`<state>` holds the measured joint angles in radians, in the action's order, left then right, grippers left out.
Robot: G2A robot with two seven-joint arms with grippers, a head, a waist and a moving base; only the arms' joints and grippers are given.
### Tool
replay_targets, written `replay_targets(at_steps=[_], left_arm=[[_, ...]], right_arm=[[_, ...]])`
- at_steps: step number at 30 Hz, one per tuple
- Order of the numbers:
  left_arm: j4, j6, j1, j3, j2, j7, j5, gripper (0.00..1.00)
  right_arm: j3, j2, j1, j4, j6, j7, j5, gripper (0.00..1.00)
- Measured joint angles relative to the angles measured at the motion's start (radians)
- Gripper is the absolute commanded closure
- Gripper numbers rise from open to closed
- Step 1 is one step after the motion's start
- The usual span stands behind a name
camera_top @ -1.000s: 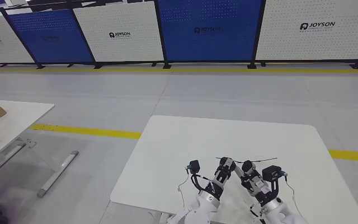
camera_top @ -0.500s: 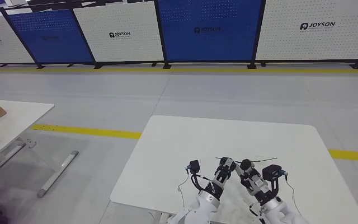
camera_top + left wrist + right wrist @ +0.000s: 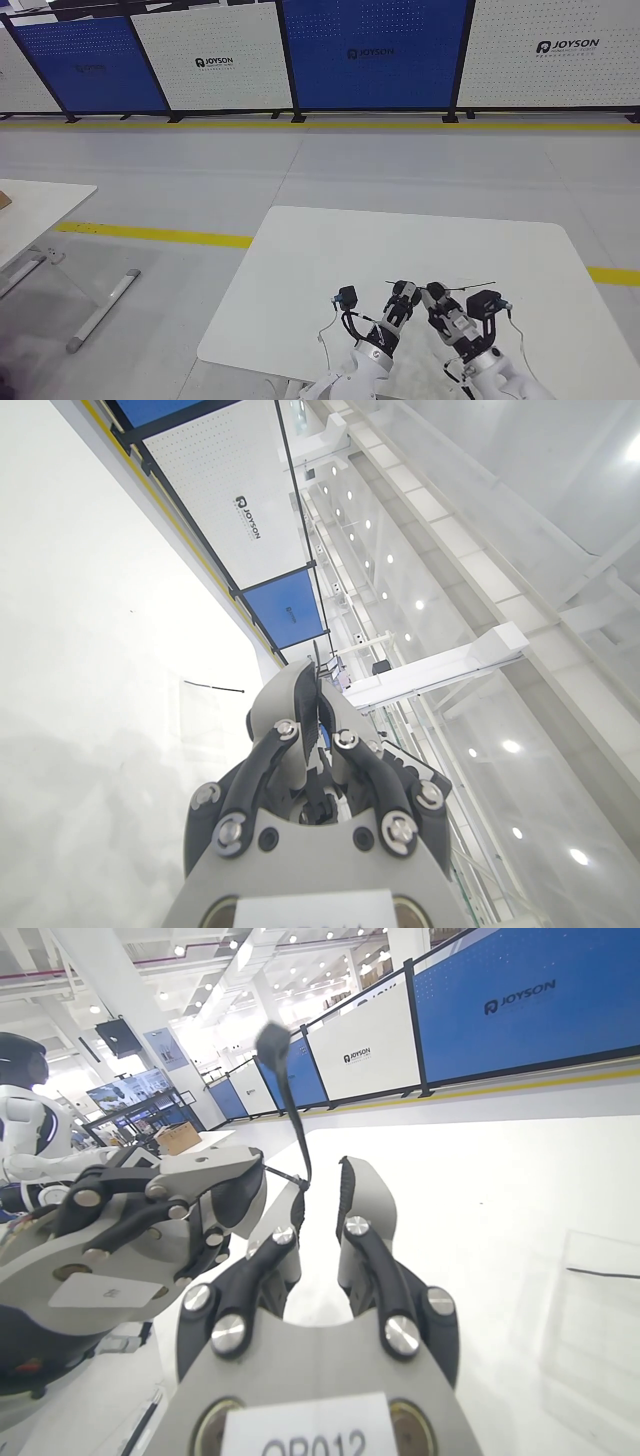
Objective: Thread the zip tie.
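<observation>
Clamping the zip tie [image 3: 292, 1108] close to its thin tail, the left gripper [image 3: 314, 672] sits by the near edge of the table [image 3: 400, 240]. Its pads are pressed together on the strap, with only a black sliver showing past the tips. Just to its right is the right gripper [image 3: 324, 1175], fingers parted to a narrow gap and holding nothing. The strap passes at the tip of its left finger, and I cannot tell whether it touches there. From that spot the tie bends upward and ends in its blocky head, raised free in the air above both grippers.

Judging by that bend, the tie is very light and springy: stiff enough to stand on its own, soft enough to flex and whip when pushed. The plastic looks smooth, so a loose pinch would likely let it slide or twist. A sensible hold for the right gripper would be on the strap just under the head, flat sides against the pads. That would leave the head's slot uncovered and steady while the tail is led round to it. Gripping the head itself risks covering the slot.

Farther out and to the right, a clear tray [image 3: 590, 1328], flat and shallow, rests on the table. One spare zip tie [image 3: 600, 1273] lies straight across it, well apart from both grippers.
</observation>
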<state>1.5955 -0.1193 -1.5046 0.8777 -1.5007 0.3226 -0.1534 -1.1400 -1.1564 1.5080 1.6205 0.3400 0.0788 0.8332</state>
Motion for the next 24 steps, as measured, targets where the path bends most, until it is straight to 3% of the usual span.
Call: replay_targets(at_steps=[1,2,24], left_arm=[[0.0,0.0,0.0,0.0,0.0,0.0,0.0,1.0],[0.0,0.0,0.0,0.0,0.0,0.0,0.0,1.0],[0.0,0.0,0.0,0.0,0.0,0.0,0.0,1.0]], right_arm=[[0.0,-0.001,-0.001,-0.001,0.0,-0.001,0.0,0.89],[0.0,-0.001,-0.002,-0.001,0.0,-0.002,-0.001,1.0],[-0.001,-0.008,-0.003,-0.023,0.0,-0.021,0.033,1.0]])
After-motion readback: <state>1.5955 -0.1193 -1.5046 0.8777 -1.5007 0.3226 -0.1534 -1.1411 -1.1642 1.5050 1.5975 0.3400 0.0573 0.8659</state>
